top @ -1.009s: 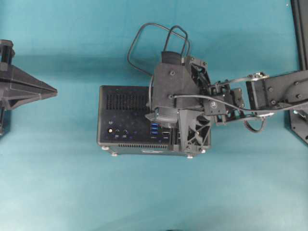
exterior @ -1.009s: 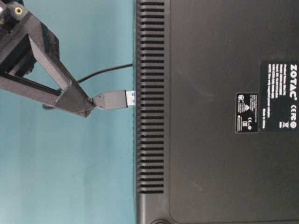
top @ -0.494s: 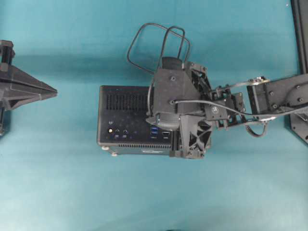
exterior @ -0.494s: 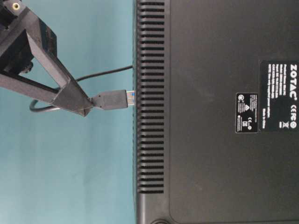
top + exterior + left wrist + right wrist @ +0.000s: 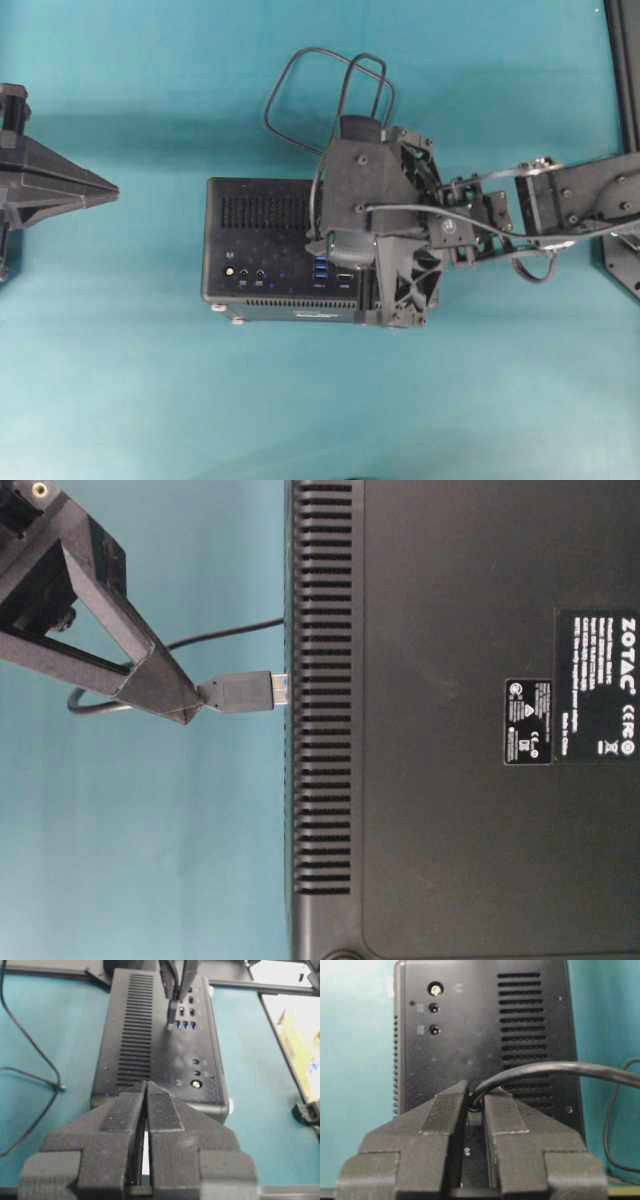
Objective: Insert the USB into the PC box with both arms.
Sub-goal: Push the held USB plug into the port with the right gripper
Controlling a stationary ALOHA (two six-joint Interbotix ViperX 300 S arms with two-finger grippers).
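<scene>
Plainly black USB (image 5: 238, 693) plug (silvery tip), thin looped cable

The right arm (image 5: 560, 205) reaches over the PC box (image 5: 255, 240), its right gripper (image 5: 475, 1105) pinching the USB (image 5: 240, 693). The left gripper (image 5: 146, 1092), jaws pressed together, hangs well left of the box.

One PC box (image 5: 262, 250), one USB (image 5: 238, 694), two hands (image 5: 146, 1110) (image 5: 476, 1105).

The PC box (image 5: 150, 1035) looks matt black with a faintly speckled face, the fingers (image 5: 165, 1110) are rough ribbed black plastic, and the bench (image 5: 150, 400) is smooth matt teal
</scene>
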